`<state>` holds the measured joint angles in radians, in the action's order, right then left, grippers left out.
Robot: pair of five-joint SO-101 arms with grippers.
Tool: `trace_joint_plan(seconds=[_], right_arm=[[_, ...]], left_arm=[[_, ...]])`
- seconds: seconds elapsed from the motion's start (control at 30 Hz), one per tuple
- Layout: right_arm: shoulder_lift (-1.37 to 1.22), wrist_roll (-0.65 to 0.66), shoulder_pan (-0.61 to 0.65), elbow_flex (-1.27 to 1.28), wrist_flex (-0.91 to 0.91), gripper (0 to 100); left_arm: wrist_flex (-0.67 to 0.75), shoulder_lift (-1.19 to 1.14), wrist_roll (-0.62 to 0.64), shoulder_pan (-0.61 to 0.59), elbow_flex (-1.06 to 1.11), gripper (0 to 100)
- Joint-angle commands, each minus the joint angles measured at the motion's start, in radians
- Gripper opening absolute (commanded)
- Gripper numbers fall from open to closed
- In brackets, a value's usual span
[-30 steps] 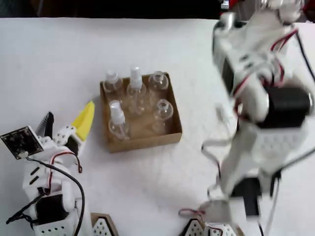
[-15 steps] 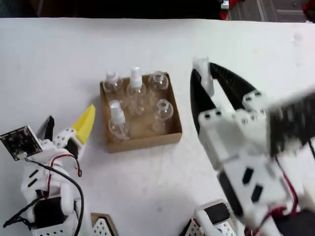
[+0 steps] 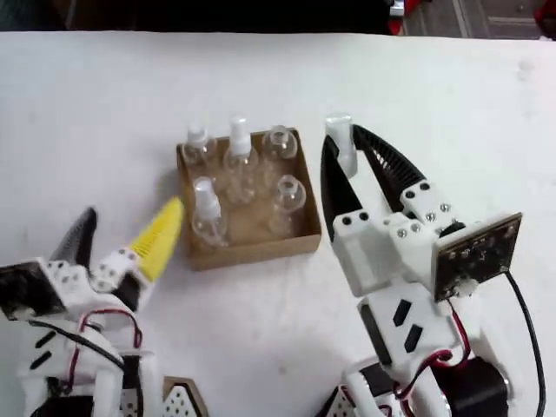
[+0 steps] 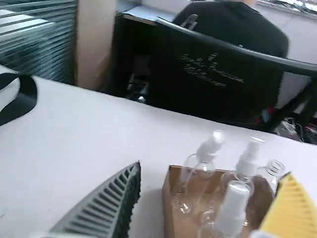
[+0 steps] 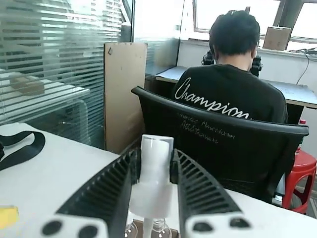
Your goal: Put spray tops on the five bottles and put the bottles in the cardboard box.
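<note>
Cardboard box of plain brown board, shallow, square-cornered and open-topped, on the white, faintly fuzzy table, a little left of centre. Inside, five bottles of clear plastic, round-bellied with narrow necks, all upright, long axes vertical, necks up. White spray tops fitted on three of them: far left, far middle, near left. Two on the right side of the box bare-necked, mouths open.

Right gripper with a white printed body and two black ribbed fingers tapering to points. Narrowed to a slim gap and pinching a loose white spray top between the tips. Spray top a smooth stepped cylinder, wider collar seated between the fingers, narrower end poking just past the tips. Long axis lined up with the fingers, pointing toward the far side. Placed just right of the box's far right corner, apart from the board; height over the table not clear.

Left gripper at the near left, just left of the box. One yellow ribbed finger and one dark grey ribbed finger, both wedge-shaped, spread wide in a V with nothing between them. Yellow tip close to the box's left wall about midway along it, not seen touching it.
</note>
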<state>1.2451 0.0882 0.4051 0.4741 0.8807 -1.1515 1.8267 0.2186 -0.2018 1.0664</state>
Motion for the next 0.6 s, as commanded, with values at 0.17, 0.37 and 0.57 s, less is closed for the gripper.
trace_joint_plan(seconds=[0.17,0.37,0.57], right_arm=[[-0.045,-0.153,0.031,0.003,-0.071,1.6],[-0.044,-0.209,0.173,0.063,-0.108,1.6],[-0.044,-0.189,0.323,0.103,-0.122,1.6]], left_arm=[[-0.032,-0.010,-0.133,0.417,-0.163,40],[-0.081,-0.010,-0.135,0.608,-0.193,40],[-0.008,-0.010,-0.130,0.627,-0.106,40]])
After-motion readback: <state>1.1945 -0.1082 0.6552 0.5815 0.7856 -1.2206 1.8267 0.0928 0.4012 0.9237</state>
